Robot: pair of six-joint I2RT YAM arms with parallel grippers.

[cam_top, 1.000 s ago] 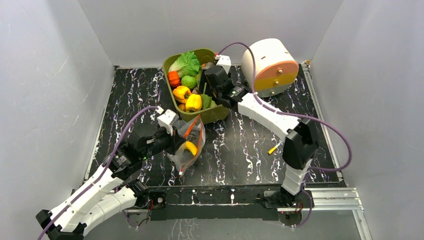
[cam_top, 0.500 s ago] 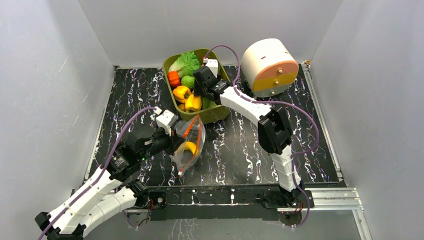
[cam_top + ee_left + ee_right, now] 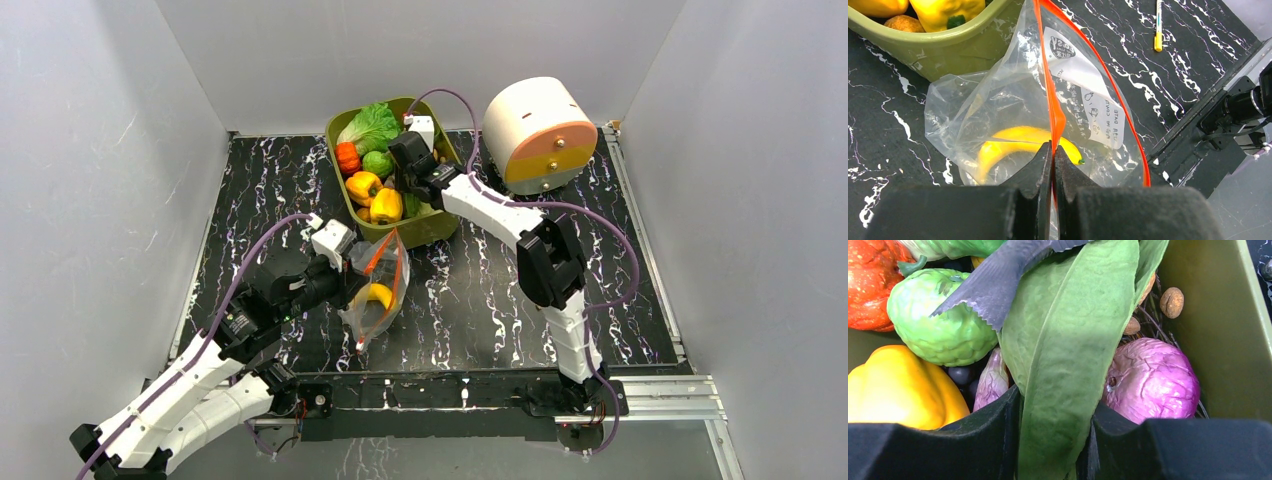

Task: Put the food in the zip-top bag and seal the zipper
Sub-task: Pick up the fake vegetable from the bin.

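Note:
The clear zip-top bag (image 3: 378, 290) stands in front of the tub, a yellow banana (image 3: 1013, 142) inside it. My left gripper (image 3: 1053, 150) is shut on the bag's red-orange zipper strip (image 3: 1054, 100) and holds the mouth up; it also shows in the top view (image 3: 352, 270). My right gripper (image 3: 1055, 410) is down inside the olive-green tub (image 3: 430, 228), its jaws closed against both sides of a bunch of long, flat green leaves (image 3: 1073, 350). A purple onion (image 3: 1153, 380) lies right of it and a yellow pepper (image 3: 898, 390) left of it.
The tub also holds a bumpy green fruit (image 3: 943, 325), an orange-red piece (image 3: 868, 270), lettuce (image 3: 370, 125) and small nuts (image 3: 1172, 302). A white drum with an orange face (image 3: 540, 135) stands at the back right. A yellow stick (image 3: 1158, 30) lies right of the bag.
My right arm has swung left and deeper into the tub, then almost stopped. My left gripper has kept its hold on the bag strip, barely moving.

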